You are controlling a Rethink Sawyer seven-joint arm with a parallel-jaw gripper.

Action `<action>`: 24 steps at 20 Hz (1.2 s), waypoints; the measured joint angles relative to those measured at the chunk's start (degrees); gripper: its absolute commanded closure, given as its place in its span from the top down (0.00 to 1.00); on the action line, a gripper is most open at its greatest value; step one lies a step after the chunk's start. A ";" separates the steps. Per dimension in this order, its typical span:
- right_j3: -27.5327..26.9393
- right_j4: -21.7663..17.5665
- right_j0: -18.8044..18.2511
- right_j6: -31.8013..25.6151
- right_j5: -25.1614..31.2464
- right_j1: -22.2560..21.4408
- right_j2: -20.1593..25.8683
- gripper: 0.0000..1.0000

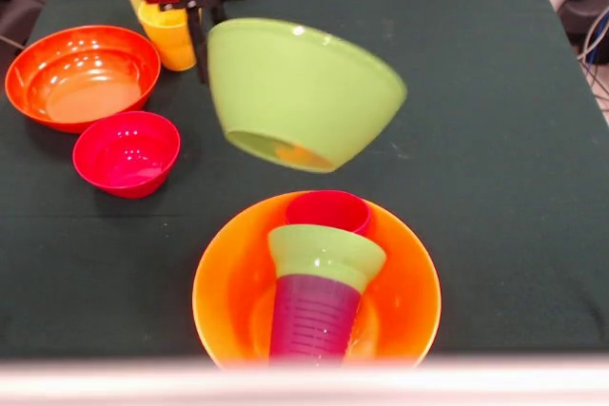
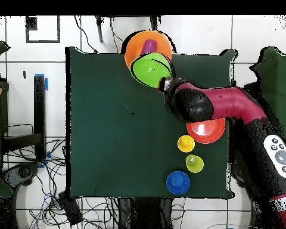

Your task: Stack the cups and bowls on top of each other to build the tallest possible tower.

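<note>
The big green bowl [image 1: 303,92] hangs tilted in the air, its mouth turned away and its small flat base showing, a little behind and above the deep orange bowl. The end effector [image 1: 203,40] is pinching its rim at the edge nearest the arm, one dark finger [image 1: 198,45] visible outside the wall.

The bowl looks like thin, glossy moulded plastic: light, stiff enough to hang from one edge, but slick, so I'd guess it could swing or slip in a rim pinch. The rim seems the only sensible hold, the walls being wide and sloped.

The deep orange bowl stands at the table's [image 1: 495,92] near edge, and in it lie a ribbed translucent purple cup [image 1: 314,320], a small green bowl [image 1: 325,252], and a red-pink cup [image 1: 328,208] showing behind its rim. All smooth, so a broad bowl may sit loosely.

An orange-red bowl [image 1: 83,76], a red-pink bowl [image 1: 127,152] and a yellow-orange cup [image 1: 169,40] wait aside.
</note>
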 measured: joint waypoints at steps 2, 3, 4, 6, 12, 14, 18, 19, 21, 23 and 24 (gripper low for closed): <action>1.42 1.84 -0.58 0.00 -0.01 0.01 1.12 0.00; 3.59 4.63 -0.99 0.00 0.01 0.07 2.85 1.00; 3.86 5.13 -1.00 0.00 0.02 0.10 3.08 1.00; 4.40 6.14 -1.03 0.00 0.02 0.16 3.54 1.00; 7.41 15.74 -1.04 0.00 4.25 1.14 6.57 1.00; 8.37 18.13 -1.05 0.00 7.50 1.22 7.05 1.00; 9.74 18.32 -1.18 0.00 9.99 0.99 7.04 1.00; 10.04 18.33 -1.25 0.00 10.17 0.97 7.04 1.00; 10.62 18.32 -1.42 0.00 10.21 0.95 7.04 1.00; 11.19 18.32 -1.62 0.00 10.23 0.94 7.04 1.00; 11.55 18.30 -1.81 0.00 10.23 0.94 7.04 1.00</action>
